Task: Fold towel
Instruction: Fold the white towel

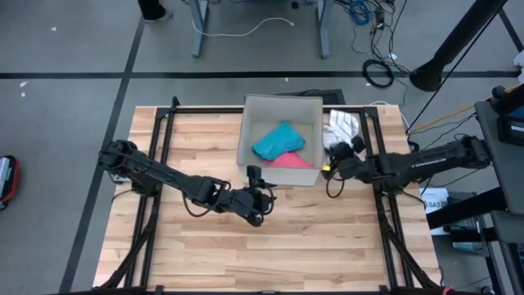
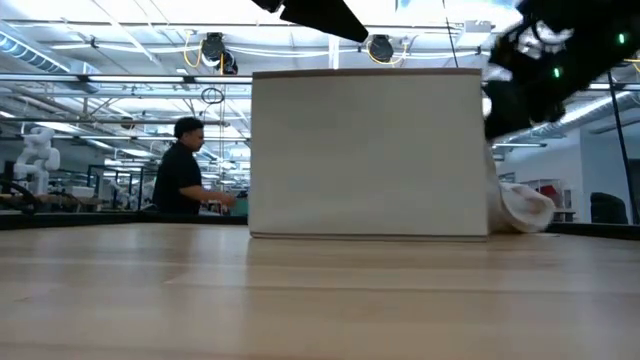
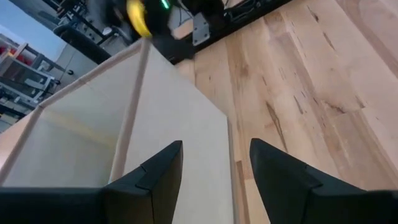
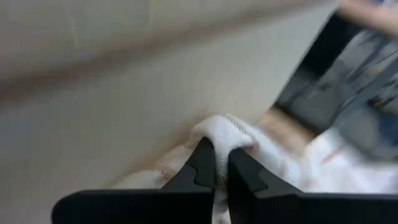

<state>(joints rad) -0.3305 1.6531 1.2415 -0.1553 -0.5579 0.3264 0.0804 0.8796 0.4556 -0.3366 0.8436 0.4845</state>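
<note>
Bare wood of the table (image 2: 320,300) fills the foreground, with the box (image 2: 368,152) standing behind it.

Going left to right: my left gripper (image 1: 260,197) hovers over the table just in front of the box's near-left corner, its fingers (image 3: 158,180) spread apart and holding nothing. Next comes the box (image 1: 281,139), with a teal cloth (image 1: 278,139) and a pink cloth (image 1: 291,160) lying inside. Just past its right wall, my right gripper (image 4: 221,168) is pressed together, pinching a fold of the white towel (image 4: 227,132), which lies bunched on the table against the outside of that wall. In the low view the towel (image 2: 520,205) shows at the box's right side. Beyond the table, a person (image 2: 185,170) stands in the room.
</note>
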